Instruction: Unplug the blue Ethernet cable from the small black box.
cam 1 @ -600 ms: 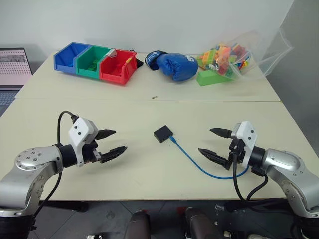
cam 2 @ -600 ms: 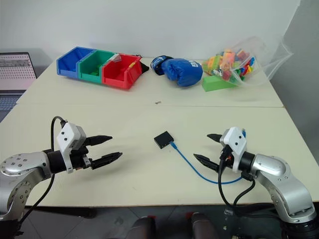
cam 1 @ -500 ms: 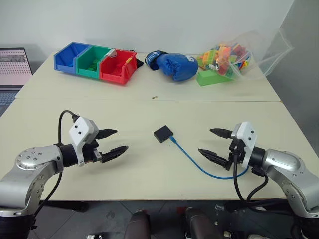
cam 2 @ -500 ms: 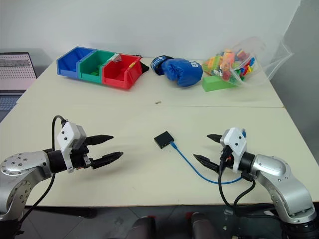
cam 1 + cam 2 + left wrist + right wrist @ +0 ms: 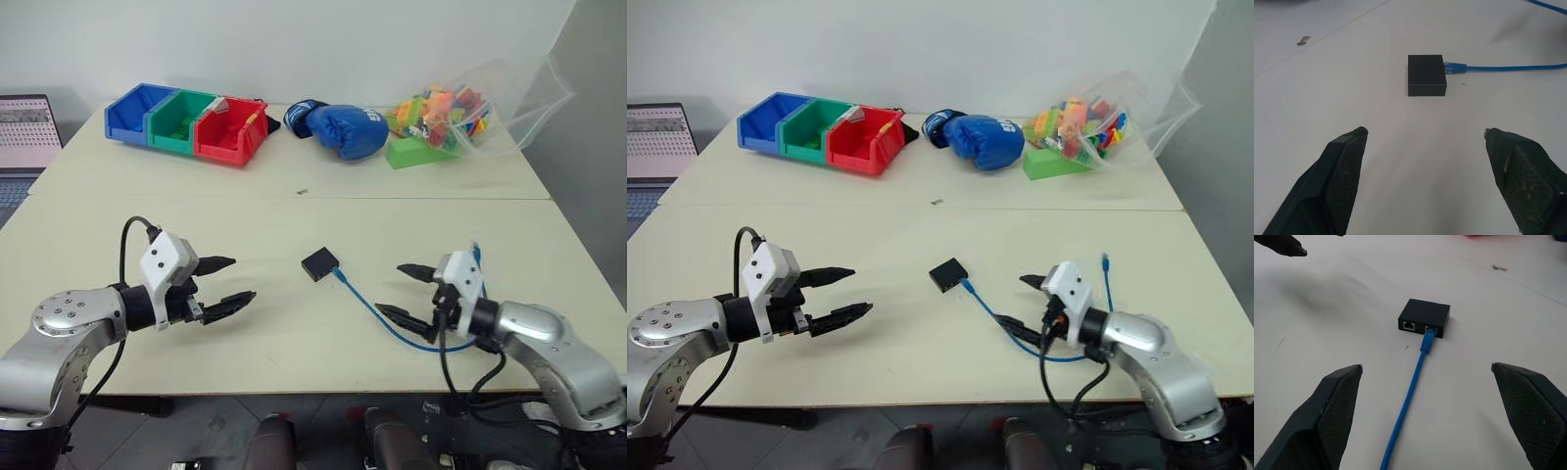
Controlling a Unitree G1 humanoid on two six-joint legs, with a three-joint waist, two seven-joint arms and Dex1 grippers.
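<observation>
While both of our end effectors are hanging wide open above the bench (image 5: pixel 294 362) and holding nothing, the small black box (image 5: pixel 320 263) is lying flat between them, near the middle. Our left end effector (image 5: pixel 225 283) is pointing at the box from one side, well apart from it. Our right end effector (image 5: pixel 404 292) is pointing at it from the other side, and it is sitting right over the blue Ethernet cable (image 5: pixel 377 311).

The cable's plug (image 5: pixel 1427 340) is sitting in one of the box's two ports. From there the cable is running across the bench and bending back beside our right arm.

We are thinking about what could go wrong. The box is small and light, so if we are pulling the cable with only one end effector, the box may slide along and the plug may stay in. The plug may also have a little clip, and tugging without pressing it may hurt it.

We cannot tell whether the plug has a clip or how deep it is sitting. Part of the cable's loop is hiding under our right arm.
</observation>
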